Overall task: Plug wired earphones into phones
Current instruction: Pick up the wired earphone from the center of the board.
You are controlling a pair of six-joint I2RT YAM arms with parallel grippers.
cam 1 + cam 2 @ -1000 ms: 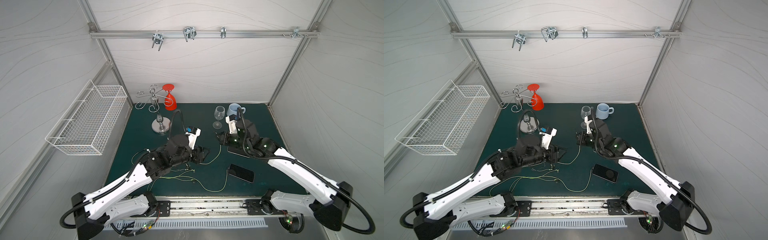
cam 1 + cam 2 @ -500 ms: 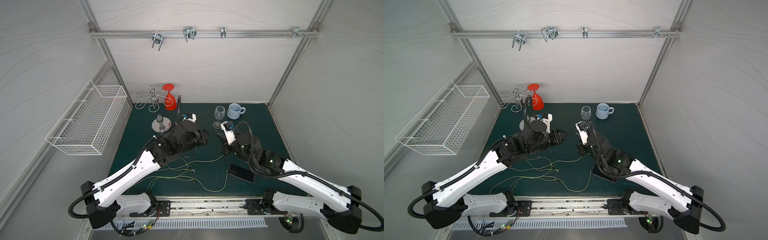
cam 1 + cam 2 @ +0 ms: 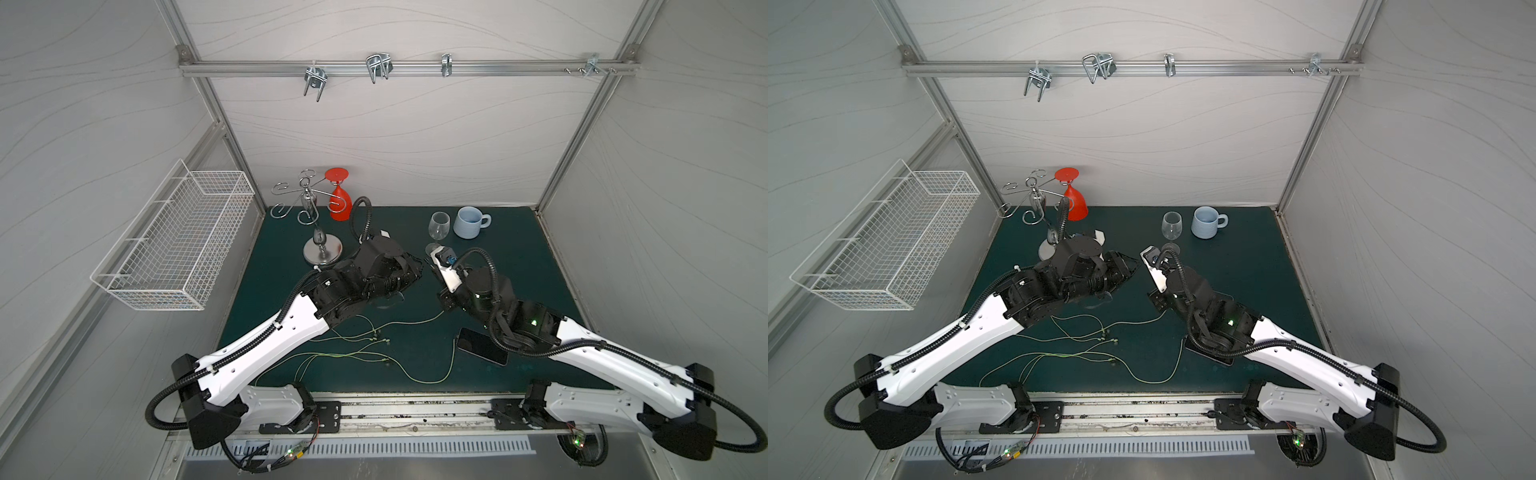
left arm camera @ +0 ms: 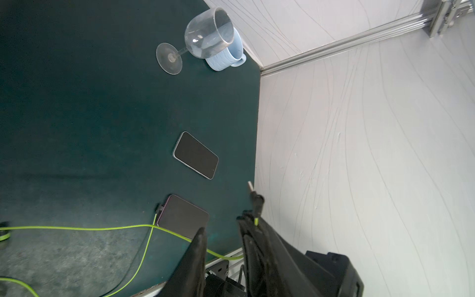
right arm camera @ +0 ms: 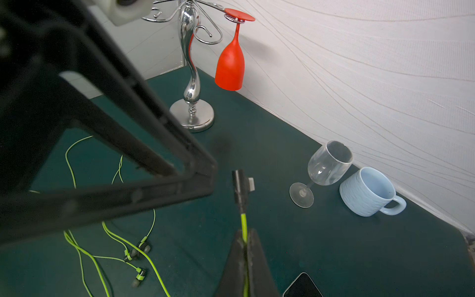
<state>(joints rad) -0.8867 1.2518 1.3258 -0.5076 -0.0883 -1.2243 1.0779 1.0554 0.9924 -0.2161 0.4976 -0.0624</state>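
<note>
My right gripper [image 5: 245,236] is shut on a yellow-green earphone cord [image 5: 243,222], and its dark plug [image 5: 240,189] sticks out past the fingertips above the mat. My left gripper [image 4: 222,223] hangs open close beside that plug [image 4: 257,203], with nothing between its fingers. One phone [image 4: 195,155] lies bare on the green mat. The nearer phone [image 4: 183,216] has another dark plug [image 4: 159,207] at its end, with its cord [image 3: 451,365] trailing to the front. Earbuds [image 5: 138,250] and loose cords [image 3: 353,355] lie mid-mat. In both top views the right arm covers much of the phones [image 3: 482,345].
A chrome glass stand [image 3: 322,249] with a red glass [image 3: 338,203] hanging from it stands at the back left. A clear wine glass [image 3: 439,224] and a blue mug [image 3: 469,222] stand at the back. A white wire basket [image 3: 178,241] hangs on the left wall.
The left gripper has moved a little toward the back, and it still faces the right gripper. The right arm has shifted with the cord still pinched.
</note>
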